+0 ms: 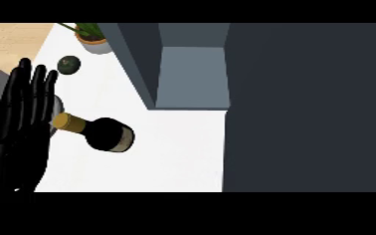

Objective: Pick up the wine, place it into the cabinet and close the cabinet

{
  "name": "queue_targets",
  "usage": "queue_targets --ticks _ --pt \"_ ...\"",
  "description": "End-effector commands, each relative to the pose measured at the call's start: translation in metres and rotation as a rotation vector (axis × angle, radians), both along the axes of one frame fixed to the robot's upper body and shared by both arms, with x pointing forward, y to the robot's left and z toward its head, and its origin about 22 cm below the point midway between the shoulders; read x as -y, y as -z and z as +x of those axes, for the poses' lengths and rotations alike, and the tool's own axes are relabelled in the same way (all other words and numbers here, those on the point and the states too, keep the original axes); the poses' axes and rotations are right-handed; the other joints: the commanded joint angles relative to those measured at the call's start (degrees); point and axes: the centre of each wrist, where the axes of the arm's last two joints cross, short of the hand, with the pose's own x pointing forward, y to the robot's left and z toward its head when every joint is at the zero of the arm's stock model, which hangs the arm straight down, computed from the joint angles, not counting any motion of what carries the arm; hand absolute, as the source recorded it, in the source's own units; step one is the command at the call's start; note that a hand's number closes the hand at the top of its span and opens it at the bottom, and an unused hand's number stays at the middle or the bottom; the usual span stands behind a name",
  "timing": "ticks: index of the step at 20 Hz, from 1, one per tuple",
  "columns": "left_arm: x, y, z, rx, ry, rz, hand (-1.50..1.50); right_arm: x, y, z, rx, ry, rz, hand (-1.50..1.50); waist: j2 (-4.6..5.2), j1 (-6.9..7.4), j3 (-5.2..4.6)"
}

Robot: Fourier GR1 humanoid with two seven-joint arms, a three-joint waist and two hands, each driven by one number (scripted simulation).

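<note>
On the white table (176, 149), the wine (103, 133) stands just beside the left hand (26, 124), whose fingers are straight and apart, holding nothing. Standing upright, it could tip over if nudged before being grasped; the cabinet (191, 74) stands open nearby.

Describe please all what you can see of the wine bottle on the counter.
The wine bottle is dark, almost black, with a gold capsule over its neck and a pale band near its wide end. It looks like glass. It shows foreshortened on the white counter, its gold neck end towards the view's left and slightly up; it stands upright. The left hand, open with straight fingers, is right beside the neck; contact cannot be judged. The open cabinet is up and to the right of it.
</note>
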Motion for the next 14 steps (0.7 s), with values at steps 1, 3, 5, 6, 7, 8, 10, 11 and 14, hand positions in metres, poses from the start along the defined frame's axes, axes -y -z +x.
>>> queue_targets --ticks 1,3,5,6,7,8,10,11,14 --pt "0.008 -0.007 0.014 0.007 -0.145 -0.036 -1.50 -0.006 -0.010 0.001 0.004 -0.011 0.010 -1.50 -0.07 -0.02 1.65" --pt "-0.004 -0.008 0.016 0.002 -0.434 -0.068 -1.50 0.000 -0.001 -0.008 -0.006 0.000 0.008 -1.50 -0.11 -0.57 1.81" --pt "-0.013 -0.001 0.017 0.008 -0.669 -0.057 -1.50 0.000 -0.002 -0.014 -0.004 -0.018 0.005 -1.50 -0.18 -1.14 2.01" --pt "-0.026 0.003 0.018 0.005 -0.798 -0.055 -1.50 0.002 -0.001 -0.016 -0.010 -0.019 -0.001 -1.50 0.04 -1.17 2.05" --pt "-0.018 -0.008 0.017 0.020 -0.748 -0.277 -1.50 -0.027 0.007 -0.011 -0.085 -0.288 0.062 -1.50 0.18 1.95 1.63" --pt "-0.022 -0.009 0.019 0.024 -0.823 -0.310 -1.50 -0.028 0.005 -0.020 -0.099 -0.342 0.066 -1.50 -0.29 0.41 1.71" --pt "-0.003 -0.018 0.028 0.038 -0.871 -0.381 -1.50 -0.026 0.004 -0.022 -0.105 -0.404 0.069 -1.50 -0.11 -1.44 1.97" --pt "0.007 -0.022 0.032 0.064 -0.894 -0.396 -1.50 -0.031 0.001 -0.023 -0.110 -0.426 0.091 -1.50 -0.10 -1.86 1.96" --pt "0.036 -0.027 0.042 0.078 -0.936 -0.427 -1.50 -0.026 -0.005 -0.035 -0.116 -0.467 0.090 -1.50 -0.38 -2.75 2.10"
